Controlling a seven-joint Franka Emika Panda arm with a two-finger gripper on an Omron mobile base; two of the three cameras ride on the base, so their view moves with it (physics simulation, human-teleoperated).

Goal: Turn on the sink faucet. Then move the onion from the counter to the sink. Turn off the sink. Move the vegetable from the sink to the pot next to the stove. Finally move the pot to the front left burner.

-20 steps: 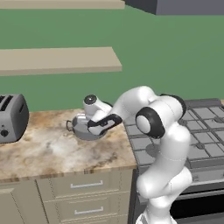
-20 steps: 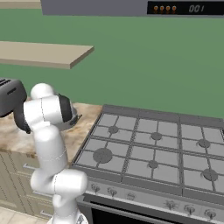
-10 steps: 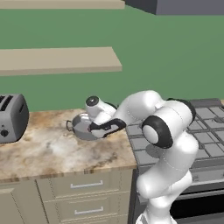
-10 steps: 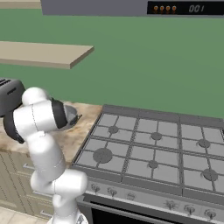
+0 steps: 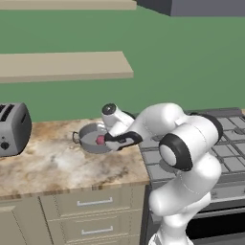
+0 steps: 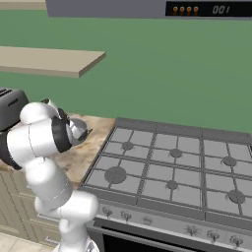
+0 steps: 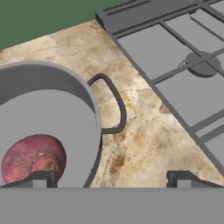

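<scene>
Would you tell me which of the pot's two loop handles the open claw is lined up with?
The handle on the stove side of the pot; the claw straddles it, while the other handle points toward the toaster.

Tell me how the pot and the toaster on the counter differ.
The pot is round, low and open-topped, with thin loop handles; the toaster is boxy and taller, with slots on top. The pot holds the reddish onion; nothing shows in the toaster. The pot sits next to the stove, with the open gripper at its rim; the toaster stands at the counter's far left. Both are grey metal and rest on the counter.
</scene>
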